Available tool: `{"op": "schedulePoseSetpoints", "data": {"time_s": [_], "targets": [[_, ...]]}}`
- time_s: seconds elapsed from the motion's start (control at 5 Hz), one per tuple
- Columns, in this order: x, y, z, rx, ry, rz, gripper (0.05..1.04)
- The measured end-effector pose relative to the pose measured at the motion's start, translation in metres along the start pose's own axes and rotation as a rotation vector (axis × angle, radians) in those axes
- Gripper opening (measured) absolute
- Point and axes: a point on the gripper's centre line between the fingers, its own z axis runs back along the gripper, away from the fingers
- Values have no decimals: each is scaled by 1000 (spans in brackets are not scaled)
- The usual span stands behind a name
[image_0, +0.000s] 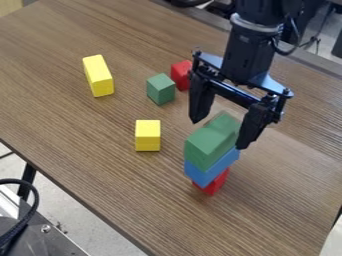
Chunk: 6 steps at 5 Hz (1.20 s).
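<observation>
As your fingers (252, 126) hang spread above the blue block (213, 167), the green block (206, 147) atop it seems between their tips.

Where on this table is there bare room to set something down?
On the table, right of and below the stack in view, and left of the long yellow block. Crowded: at the stack, with the gripper over it, and between the green cube and red block.
</observation>
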Motion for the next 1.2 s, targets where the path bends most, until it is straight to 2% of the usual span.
{"op": "schedulePoseSetpoints", "data": {"time_s": [0.2,0.4,0.6,0.8,1.2], "targets": [[0,-2,-6,-8,24,6,948],[0,-1,-10,-7,52,7,652],[0,1,-11,-17,60,18,561],[-3,1,-8,-17,63,26,561],[-7,2,28,-20,-38,31,561]]}}
